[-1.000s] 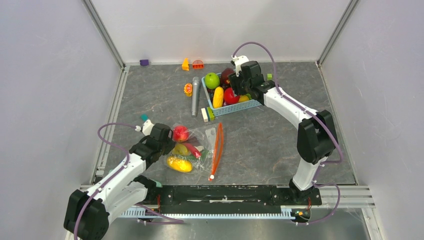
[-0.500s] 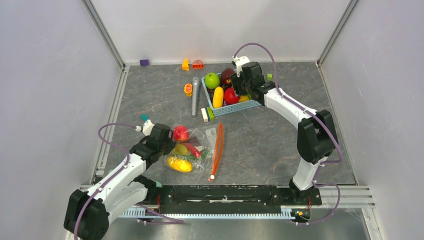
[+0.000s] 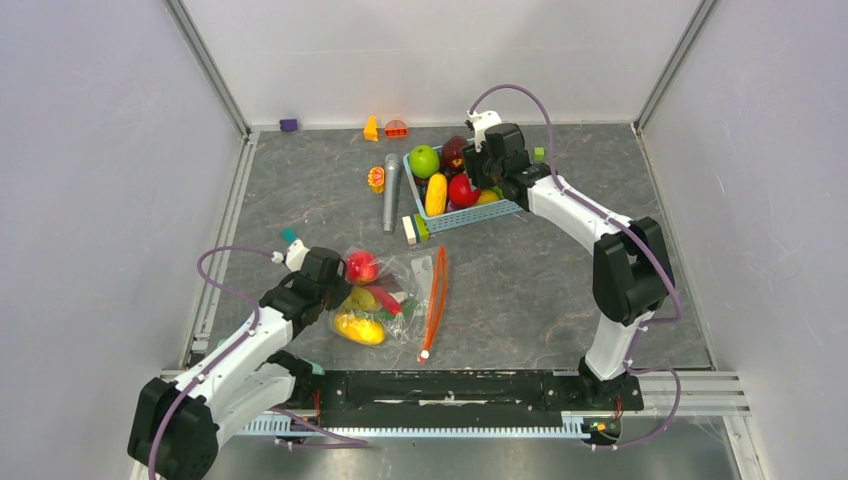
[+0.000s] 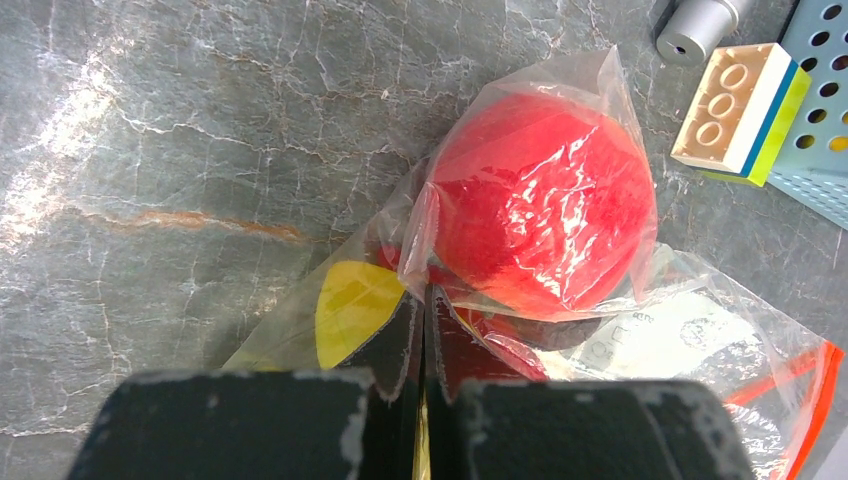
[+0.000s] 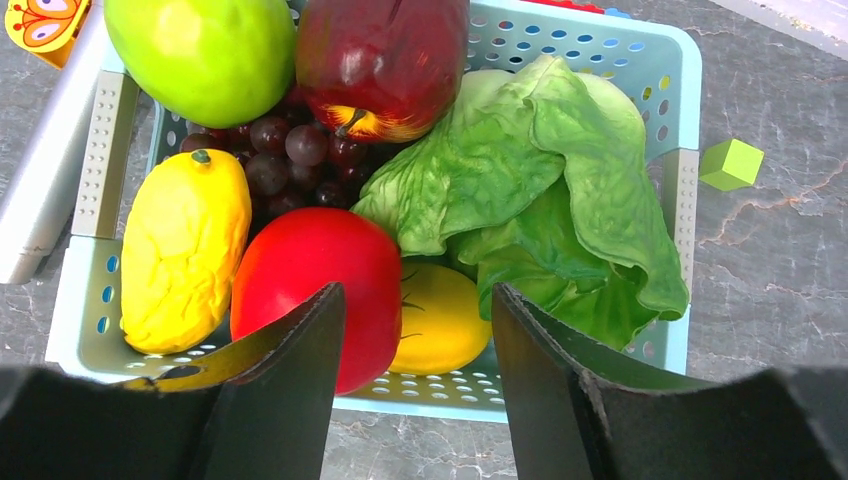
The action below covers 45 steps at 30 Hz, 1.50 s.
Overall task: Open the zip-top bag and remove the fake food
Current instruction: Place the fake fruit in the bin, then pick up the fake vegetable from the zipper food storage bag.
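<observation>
**Left arm pinches the bag at lower left; right arm hangs open over the basket**

The grey marbled table fills the middle of the top view. The left arm reaches in from the lower left corner, the right arm from the lower right up to the top centre.

The light-blue basket stands at upper centre. The right gripper hovers over it with its fingers spread wide and nothing between them. In the right wrist view the basket holds a green lettuce on the right. A green apple and a dark maroon apple lie along the top, with dark grapes under them. Along the bottom are a yellow mango-like piece, a red round fruit and a smaller yellow fruit.

The zip-top bag lies flat at lower centre-left of the top view, its orange-red zip strip along the right edge. The left gripper sits at the bag's left end. Its fingers are pressed together on a fold of the clear film.

The fake food is inside the bag. A red ball bulges against the plastic just above the fingertips, and a yellow piece shows to their left.

Smaller things lie around the basket: a silver cylinder to its left, a cream and green brick by its lower left corner, and a green cube to its right.
</observation>
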{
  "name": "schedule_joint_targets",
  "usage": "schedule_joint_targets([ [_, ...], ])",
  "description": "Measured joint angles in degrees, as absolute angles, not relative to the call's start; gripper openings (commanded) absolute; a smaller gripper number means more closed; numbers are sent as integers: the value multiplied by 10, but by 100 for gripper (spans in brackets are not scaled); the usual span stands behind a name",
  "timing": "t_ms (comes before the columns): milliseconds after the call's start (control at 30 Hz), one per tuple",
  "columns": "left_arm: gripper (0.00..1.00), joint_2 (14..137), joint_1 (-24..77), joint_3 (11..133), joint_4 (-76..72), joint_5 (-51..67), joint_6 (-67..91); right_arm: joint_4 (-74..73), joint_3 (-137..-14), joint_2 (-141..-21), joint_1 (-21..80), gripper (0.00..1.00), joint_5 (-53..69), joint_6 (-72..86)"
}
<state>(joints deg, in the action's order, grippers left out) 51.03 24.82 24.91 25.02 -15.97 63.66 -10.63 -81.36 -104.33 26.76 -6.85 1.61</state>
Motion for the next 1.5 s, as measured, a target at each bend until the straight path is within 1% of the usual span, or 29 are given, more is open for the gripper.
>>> schedule_joint_targets([
  [200, 2, 510, 248, 249, 249, -159, 637, -122, -801, -1022, 269, 73, -71, 17],
  [333, 2, 509, 248, 249, 249, -160, 637, -149, -793, -993, 270, 74, -63, 19],
  [367, 2, 509, 248, 249, 249, -160, 637, -152, -787, -982, 270, 73, -61, 20],
  [500, 2, 508, 248, 248, 249, -159, 637, -155, -737, -910, 272, 63, -45, 37],
  [667, 2, 509, 248, 247, 248, -159, 637, -142, -603, -784, 272, 50, 7, 76],
  [700, 2, 509, 248, 247, 247, -159, 637, -134, -558, -761, 272, 48, 30, 90],
  [733, 2, 509, 248, 247, 247, -159, 637, -135, -545, -742, 272, 47, 39, 94],
  [867, 2, 511, 248, 247, 247, -156, 637, -92, -414, -664, 277, 44, 122, 140],
  [967, 2, 512, 248, 247, 246, -152, 637, -59, -338, -623, 308, 44, 164, 170],
  [1067, 2, 516, 248, 247, 242, -148, 636, -21, -300, -609, 357, 43, 185, 196],
  [1233, 2, 521, 248, 247, 237, -144, 636, 56, -278, -614, 428, 42, 190, 229],
  [1500, 2, 521, 248, 247, 236, -140, 636, 158, -267, -666, 474, 38, 179, 268],
])
